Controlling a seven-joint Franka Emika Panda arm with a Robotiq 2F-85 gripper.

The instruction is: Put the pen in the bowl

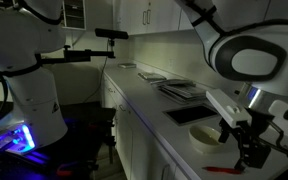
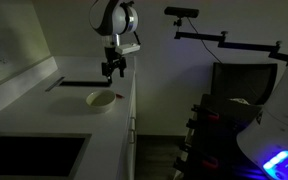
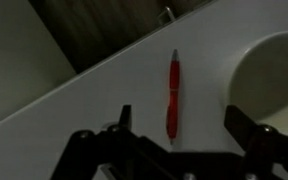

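The red pen (image 3: pixel 172 95) lies flat on the white counter, left of the cream bowl (image 3: pixel 276 70) in the wrist view. My gripper (image 3: pixel 184 125) is open and empty. It hangs above the pen, with one finger on each side of the pen's lower end and not touching it. In an exterior view the pen (image 1: pixel 220 169) lies near the counter's front edge, beside the bowl (image 1: pixel 206 135), with the gripper (image 1: pixel 252 152) above the pen. In the other exterior view the gripper (image 2: pixel 113 70) hovers over the pen.
A dark rectangular tray (image 1: pixel 189 114) lies on the counter just beyond the bowl and also shows in an exterior view (image 2: pixel 79 84). Flat papers or books (image 1: pixel 179 89) lie further along. A sink (image 2: pixel 34 155) is set into the counter. The counter edge drops off beside the pen.
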